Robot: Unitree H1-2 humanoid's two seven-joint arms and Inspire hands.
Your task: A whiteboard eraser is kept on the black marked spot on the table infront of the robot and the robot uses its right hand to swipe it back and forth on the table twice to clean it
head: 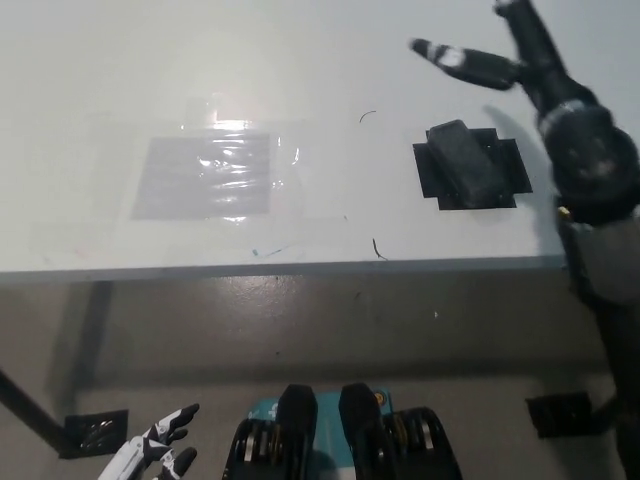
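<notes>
Whiteboard eraser [467, 160] is sitting on its black marked spot [505, 176] on the desk [300, 60]; right robot hand [520, 60] is hovering beyond it, fingers spread, holding nothing, while the left robot hand [155, 452] is hanging low, fingers apart.

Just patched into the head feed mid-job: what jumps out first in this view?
The black right hand stands out at the upper right, raised over the white table with its fingers spread and holding nothing. Just below it, the dark eraser lies on the black marked spot near the table's front edge, free of the hand. The white left hand rests low at the bottom left, below the table.
</notes>
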